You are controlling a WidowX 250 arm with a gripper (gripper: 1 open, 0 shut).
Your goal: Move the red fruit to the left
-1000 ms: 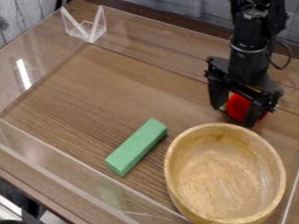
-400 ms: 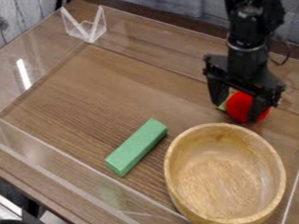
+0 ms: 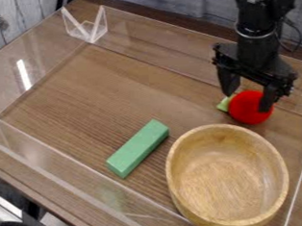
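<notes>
The red fruit (image 3: pixel 249 105) lies on the wooden table at the right, its green leafy bit pointing left. My black gripper (image 3: pixel 257 89) points straight down just above it, open, with its fingertips either side of the fruit's top. Nothing is held between the fingers. The fruit sits just behind the rim of the wooden bowl (image 3: pixel 194 146).
A flat green block (image 3: pixel 138 147) lies left of the large bowl near the front. Low clear plastic walls (image 3: pixel 41 155) fence the table, and a clear folded stand (image 3: pixel 84 25) is at the back left. Bare wood stretches left of the fruit.
My open gripper has lifted slightly off the fruit, which stays on the table and now shows more fully below the fingertips.
</notes>
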